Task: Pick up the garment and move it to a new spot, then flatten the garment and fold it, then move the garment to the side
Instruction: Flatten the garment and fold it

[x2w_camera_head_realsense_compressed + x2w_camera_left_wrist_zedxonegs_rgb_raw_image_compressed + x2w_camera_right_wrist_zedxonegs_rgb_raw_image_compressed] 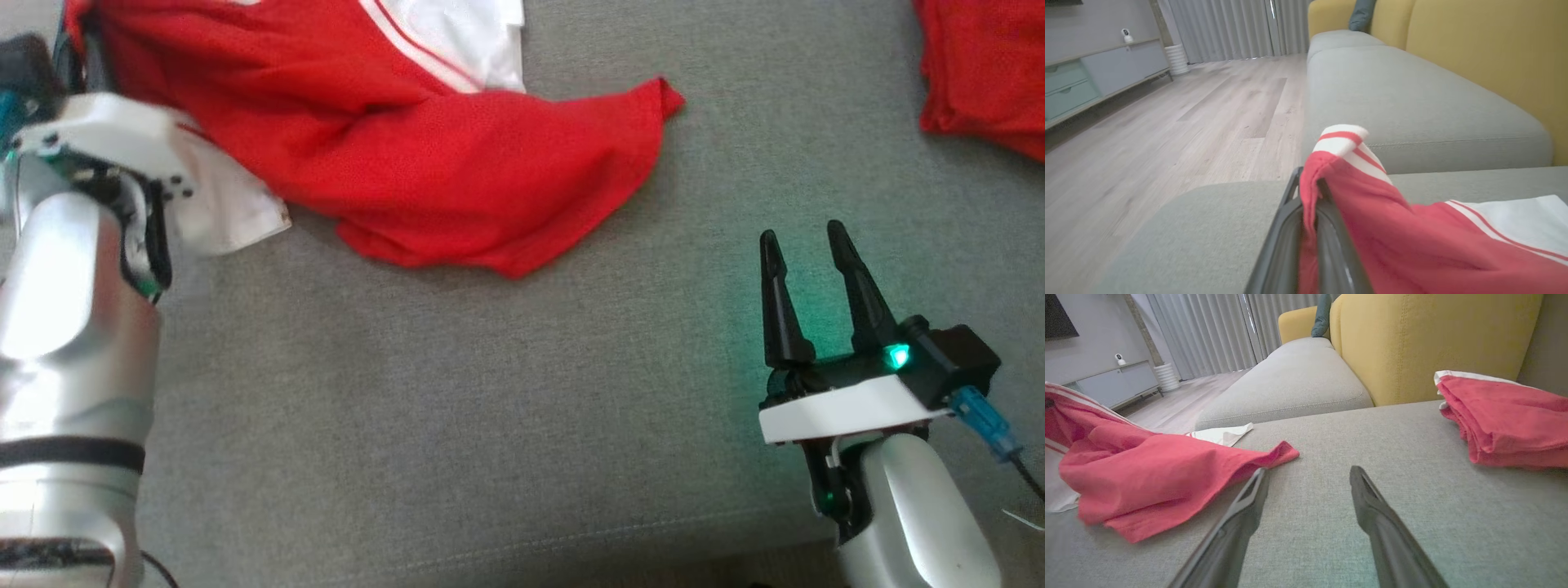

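Left gripper (1309, 181): clamped on garment (457, 163) edge.
Right gripper (812, 278): wide, empty.
Risk: thin pinch may slip during lifting.

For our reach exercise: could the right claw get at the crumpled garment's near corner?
Probably yes: the right claw stands open, and bare grey cushion lies between it and the garment.

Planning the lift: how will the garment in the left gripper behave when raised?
Probably floppy: the garment lies in soft folds and droops around the left gripper pinching it. Likely light, since the cloth looks thin. Its loose end would probably drag across the sofa cushion.
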